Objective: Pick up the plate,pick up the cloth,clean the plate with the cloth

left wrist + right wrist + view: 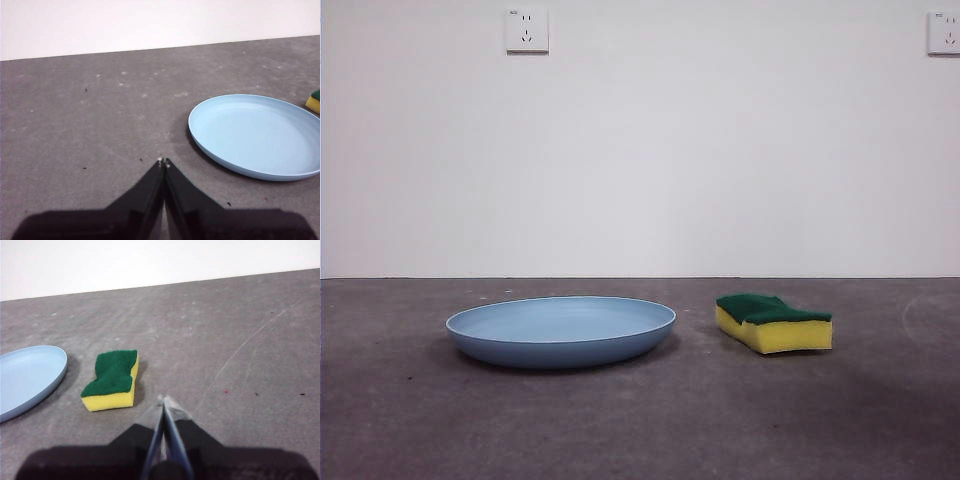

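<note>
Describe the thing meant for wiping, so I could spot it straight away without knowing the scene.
Start at the grey table before the white wall and find the wide, shallow light-blue plate. Beside it, apart and not touching, lies a small sponge. It is a yellow block with wavy sides and a dark green top, far smaller than the plate and the only yellow-and-green thing there.

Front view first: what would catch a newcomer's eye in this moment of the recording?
The wide light-blue plate lies flat on the grey table, left of centre. To its right, apart from it, lies the yellow sponge, its dark green scouring layer facing up. Neither gripper touches anything: the left gripper is shut near the plate, and the right gripper is shut near the sponge.
</note>
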Action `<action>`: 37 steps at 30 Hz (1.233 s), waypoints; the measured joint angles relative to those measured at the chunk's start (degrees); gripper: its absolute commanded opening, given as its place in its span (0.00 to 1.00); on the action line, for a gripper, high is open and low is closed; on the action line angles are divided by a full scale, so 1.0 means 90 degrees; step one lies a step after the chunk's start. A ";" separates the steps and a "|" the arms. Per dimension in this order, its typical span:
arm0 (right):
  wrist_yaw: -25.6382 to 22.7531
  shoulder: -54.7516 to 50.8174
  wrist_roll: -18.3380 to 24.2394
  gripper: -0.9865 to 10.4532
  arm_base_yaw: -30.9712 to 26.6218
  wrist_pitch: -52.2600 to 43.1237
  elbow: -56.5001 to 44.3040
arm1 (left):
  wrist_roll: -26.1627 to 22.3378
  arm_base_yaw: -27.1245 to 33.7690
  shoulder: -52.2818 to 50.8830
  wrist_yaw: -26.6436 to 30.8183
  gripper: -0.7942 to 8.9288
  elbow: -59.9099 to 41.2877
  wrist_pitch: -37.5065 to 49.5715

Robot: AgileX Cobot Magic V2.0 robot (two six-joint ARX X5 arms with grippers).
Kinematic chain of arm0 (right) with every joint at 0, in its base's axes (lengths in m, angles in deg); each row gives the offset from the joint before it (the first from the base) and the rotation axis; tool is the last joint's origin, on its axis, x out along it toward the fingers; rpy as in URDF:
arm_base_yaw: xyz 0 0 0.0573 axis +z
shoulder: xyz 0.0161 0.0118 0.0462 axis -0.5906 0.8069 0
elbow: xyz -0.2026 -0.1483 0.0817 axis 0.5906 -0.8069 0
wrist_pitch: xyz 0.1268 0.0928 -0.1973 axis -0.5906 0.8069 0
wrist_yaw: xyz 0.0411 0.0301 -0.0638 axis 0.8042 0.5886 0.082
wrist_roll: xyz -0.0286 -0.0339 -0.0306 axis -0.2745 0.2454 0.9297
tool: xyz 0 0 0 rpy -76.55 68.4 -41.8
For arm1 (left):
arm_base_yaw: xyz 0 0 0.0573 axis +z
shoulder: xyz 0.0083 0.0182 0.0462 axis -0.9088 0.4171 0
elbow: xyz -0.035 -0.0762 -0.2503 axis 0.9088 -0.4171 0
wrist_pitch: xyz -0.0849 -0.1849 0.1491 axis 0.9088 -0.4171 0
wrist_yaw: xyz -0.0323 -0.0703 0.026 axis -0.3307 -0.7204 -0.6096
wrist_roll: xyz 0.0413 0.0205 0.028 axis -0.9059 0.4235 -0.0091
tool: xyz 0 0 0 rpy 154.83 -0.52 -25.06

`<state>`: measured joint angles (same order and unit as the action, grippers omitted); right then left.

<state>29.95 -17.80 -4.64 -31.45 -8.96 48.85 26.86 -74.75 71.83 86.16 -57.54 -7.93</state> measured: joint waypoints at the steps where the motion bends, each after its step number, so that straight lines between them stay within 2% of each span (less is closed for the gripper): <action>1: 0.0000 0.0000 -0.0024 0.09 0.0000 0.0000 0.0000 | 0.0000 0.0000 0.0000 0.0000 0.08 0.0000 0.0000; 10: -0.0002 0.0000 -0.0340 0.09 0.0000 -0.0005 0.0000 | 0.0095 0.0000 0.0002 -0.0002 0.08 0.0000 0.0119; 15: 0.0007 0.0000 -0.1200 0.08 0.0000 -0.0134 0.0017 | 0.0758 0.0000 0.0002 -0.0386 0.08 0.0032 0.0262; 20: 0.0019 0.0119 -0.2018 0.08 0.0000 -0.0153 0.0384 | 0.1438 0.0000 0.0066 -0.0665 0.08 0.0665 -0.0216; 24: 0.0022 0.0529 -0.2346 0.08 0.0000 -0.0163 0.0957 | 0.1656 0.0000 0.0401 -0.0668 0.08 0.1360 -0.0729; 27: 0.0085 0.1061 -0.2448 0.08 0.0000 -0.0100 0.1494 | 0.1693 0.0000 0.0884 -0.0668 0.08 0.1877 -0.1018; 31: 0.0491 0.2001 -0.2419 0.08 0.0000 0.0131 0.2378 | 0.1695 0.0000 0.1681 -0.0673 0.08 0.2596 -0.1090; 37: 0.1469 0.3631 -0.1814 0.09 0.0000 0.1134 0.3869 | 0.1695 0.0000 0.3021 -0.1008 0.08 0.3592 -0.1435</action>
<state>43.17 14.88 -20.97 -31.45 1.25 83.66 42.12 -74.75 99.02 77.09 -25.21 -20.85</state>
